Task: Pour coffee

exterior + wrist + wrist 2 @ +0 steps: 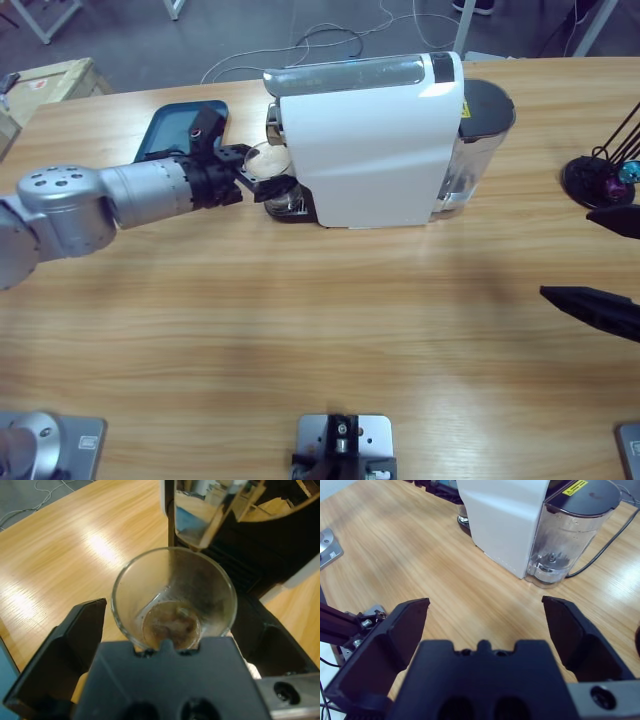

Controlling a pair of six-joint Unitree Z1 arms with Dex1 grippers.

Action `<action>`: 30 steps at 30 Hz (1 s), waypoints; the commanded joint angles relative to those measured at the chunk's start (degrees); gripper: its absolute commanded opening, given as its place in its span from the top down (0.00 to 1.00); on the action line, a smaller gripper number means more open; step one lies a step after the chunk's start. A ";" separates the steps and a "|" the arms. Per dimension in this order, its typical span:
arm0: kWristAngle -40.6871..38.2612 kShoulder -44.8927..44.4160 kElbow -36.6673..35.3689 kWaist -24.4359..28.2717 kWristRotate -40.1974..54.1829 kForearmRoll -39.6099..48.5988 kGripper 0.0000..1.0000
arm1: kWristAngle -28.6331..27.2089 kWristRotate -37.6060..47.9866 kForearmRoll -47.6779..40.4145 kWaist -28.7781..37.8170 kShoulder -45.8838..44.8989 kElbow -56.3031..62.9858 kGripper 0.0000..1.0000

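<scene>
Scanning the high view from nine o'clock toward three, we first met the left arm, which came in from the left edge and reached across the wooden table to the front of the white coffee machine. Just behind its wrist, toward eleven o'clock, lay a blue tray. The left gripper sat at the machine's dispensing end, and we saw its two black jaws spread wide, one on each side of a clear glass cup. In the left wrist view the cup stood upright between the jaws under the machine's spout, its rim open toward the camera and a little brown liquid at its bottom. We could not tell whether either jaw actually touched the glass; a gap showed on the left side.

At the far end of the machine, toward three o'clock, we noted its clear water tank with a dark lid and a black cord trailing off behind.

Further right, the right gripper entered from the right edge, well apart from the machine. Its jaws stood wide apart around nothing, with bare wood beneath them in the right wrist view.
</scene>
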 commanded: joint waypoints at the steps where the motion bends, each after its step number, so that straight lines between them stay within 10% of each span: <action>1: -2.38 4.27 -2.10 0.67 0.53 -0.56 0.09 | 1.09 -0.51 -0.62 0.42 1.76 1.24 0.00; 7: -3.86 5.27 -2.12 0.67 0.71 -0.56 0.40 | 1.13 -0.51 -0.62 0.40 1.98 1.15 0.00; 20: 4.97 -7.00 7.69 1.25 0.71 -0.42 0.40 | 1.13 -0.51 -0.62 0.40 2.14 1.07 0.00; 30: 12.75 -5.68 4.56 19.27 -1.61 -3.07 0.40 | 1.13 -0.51 -0.62 0.40 1.28 1.15 0.00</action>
